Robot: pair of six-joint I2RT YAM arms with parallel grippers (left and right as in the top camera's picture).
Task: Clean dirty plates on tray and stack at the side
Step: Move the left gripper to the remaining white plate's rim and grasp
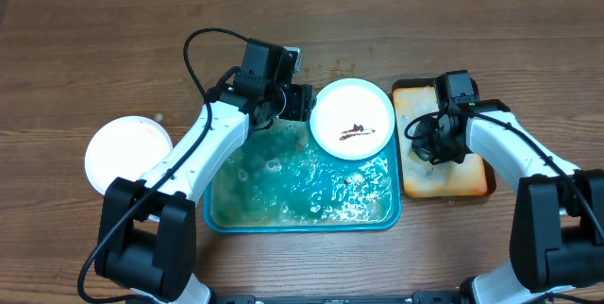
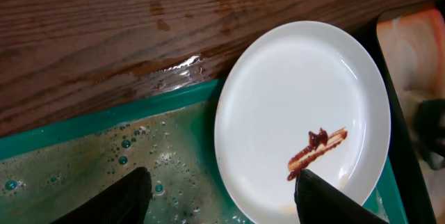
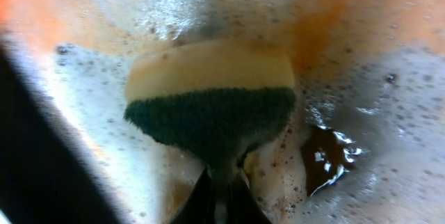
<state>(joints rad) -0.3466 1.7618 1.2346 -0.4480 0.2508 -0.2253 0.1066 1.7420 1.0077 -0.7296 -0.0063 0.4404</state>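
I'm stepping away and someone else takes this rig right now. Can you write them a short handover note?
The left pincer is open at the smeared plate, not gripping it.
The right pincer is shut on the sponge in the foamy orange tray.
The smeared plate rests on the teal tray at its far right corner; a white plate lies on the table to the left, no smear showing.
Done: sponge gripped, maybe one plate cleaned.
Left: scrub the smeared plate and stack it. No third plate is in view.

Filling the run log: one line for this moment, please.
left fingers open by smeared white plate | right fingers shut on sponge
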